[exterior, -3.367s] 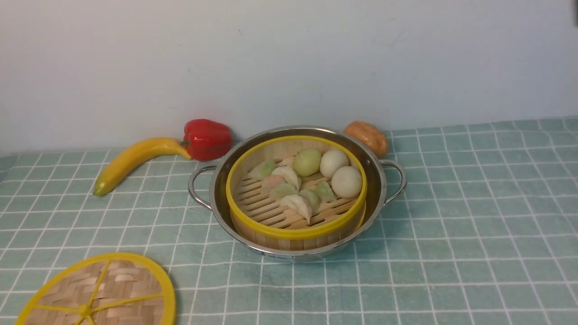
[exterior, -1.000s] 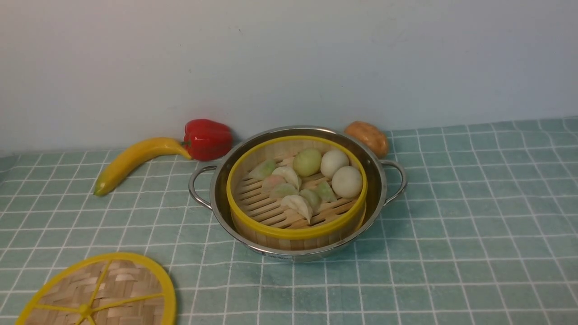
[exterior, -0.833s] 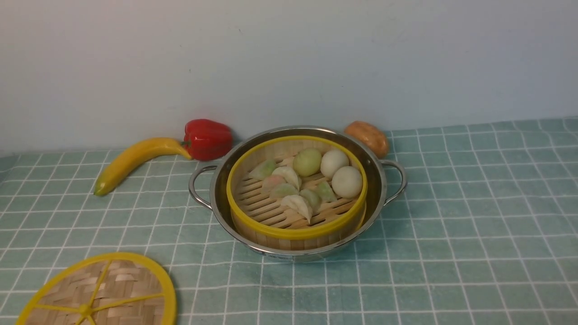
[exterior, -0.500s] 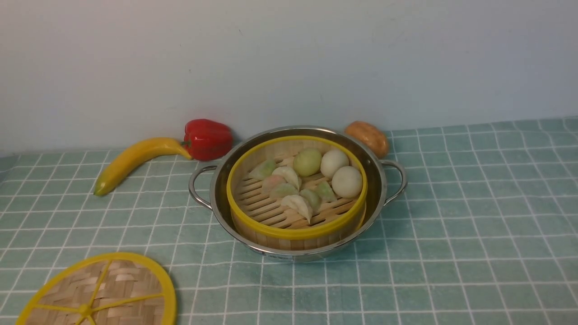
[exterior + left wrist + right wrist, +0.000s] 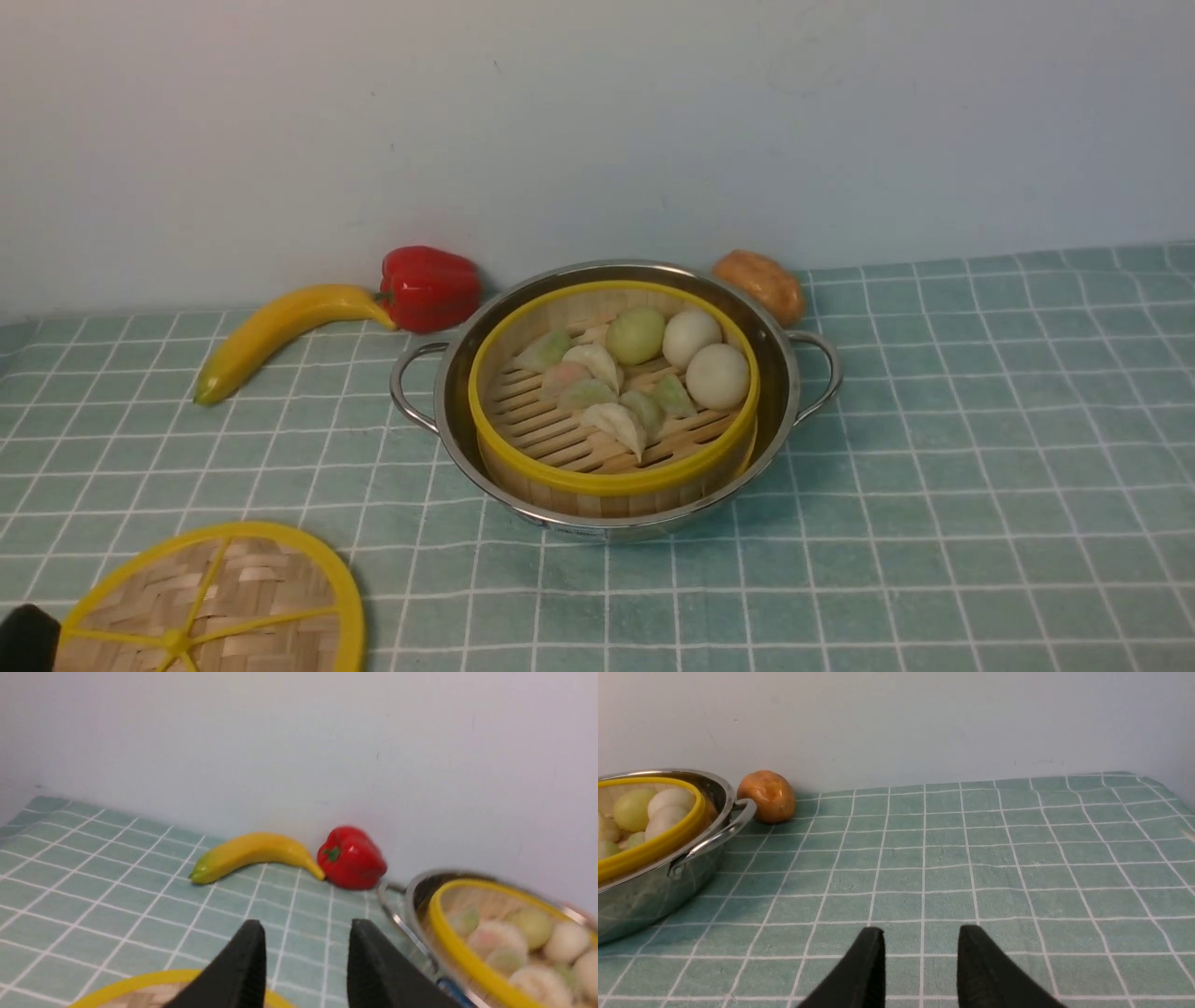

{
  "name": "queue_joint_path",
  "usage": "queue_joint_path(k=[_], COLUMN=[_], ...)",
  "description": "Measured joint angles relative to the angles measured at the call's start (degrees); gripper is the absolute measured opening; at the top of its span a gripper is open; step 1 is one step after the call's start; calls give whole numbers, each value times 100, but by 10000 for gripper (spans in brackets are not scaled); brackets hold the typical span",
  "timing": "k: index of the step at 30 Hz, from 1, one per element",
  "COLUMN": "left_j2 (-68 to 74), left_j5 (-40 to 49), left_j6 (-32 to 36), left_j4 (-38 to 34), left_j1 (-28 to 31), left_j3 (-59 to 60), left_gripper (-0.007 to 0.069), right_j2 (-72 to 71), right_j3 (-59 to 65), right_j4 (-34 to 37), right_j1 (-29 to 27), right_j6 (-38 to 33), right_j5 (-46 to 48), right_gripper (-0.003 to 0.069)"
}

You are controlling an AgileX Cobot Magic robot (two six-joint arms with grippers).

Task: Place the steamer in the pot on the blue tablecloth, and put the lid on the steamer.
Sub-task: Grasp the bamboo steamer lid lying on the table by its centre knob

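Observation:
The bamboo steamer (image 5: 607,485), holding dumplings and buns, sits inside the steel pot (image 5: 784,392) in the middle of the blue tablecloth (image 5: 980,467). The woven lid (image 5: 252,597) lies flat on the cloth at the near left, apart from the pot. My left gripper (image 5: 306,933) is open and empty, well above the table; a black part of my left arm shows at the near-left corner of the front view. The right gripper (image 5: 920,938) is open over bare cloth, right of the pot (image 5: 644,896). It is outside the front view.
A banana (image 5: 280,331) and a red pepper (image 5: 428,287) lie by the back wall, left of the pot. A potato (image 5: 761,283) rests behind the pot's right handle (image 5: 822,373).
A black part of my left arm has come into the near-left corner of the front view beside the lid. Pot, steamer and lid have not moved.

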Motion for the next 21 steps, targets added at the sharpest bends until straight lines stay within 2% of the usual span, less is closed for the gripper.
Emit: queue_joint_path(k=[4, 7, 10, 12, 13, 14, 16, 18, 19, 20, 21], left_j2=[0, 0, 49, 474, 523, 1036, 1372, 2331, 2709, 2786, 3454], left_j5=[-537, -490, 204, 1376, 1376, 2403, 3144, 4582, 5098, 5193, 5859], left_j6=[0, 39, 482, 895, 911, 933, 852, 364, 135, 51, -252], left_j4=[-1279, -1526, -1469, -832, -773, -266, 142, 947, 1267, 1389, 1917], left_j1=[0, 0, 0, 0, 0, 0, 0, 0, 0, 0, 0], left_j3=[0, -88, -736, -1704, -1704, -2381, -2821, -3579, -3841, -3889, -4267], left_gripper=[243, 243, 243, 243, 243, 243, 243, 243, 243, 243, 243], right_j2=[0, 0, 0, 0, 0, 0, 0, 0, 0, 0, 0], right_j3=[0, 0, 0, 0, 0, 0, 0, 0, 0, 0, 0], right_j4=[0, 0, 0, 0, 0, 0, 0, 6, 6, 17, 23], right_j1=[0, 0, 0, 0, 0, 0, 0, 0, 0, 0, 0], right_j6=[0, 0, 0, 0, 0, 0, 0, 0, 0, 0, 0], right_j5=[0, -6, -6, -6, -6, -13, -13, -13, -13, -13, -13], right_gripper=[240, 240, 240, 240, 240, 240, 240, 240, 240, 240, 240])
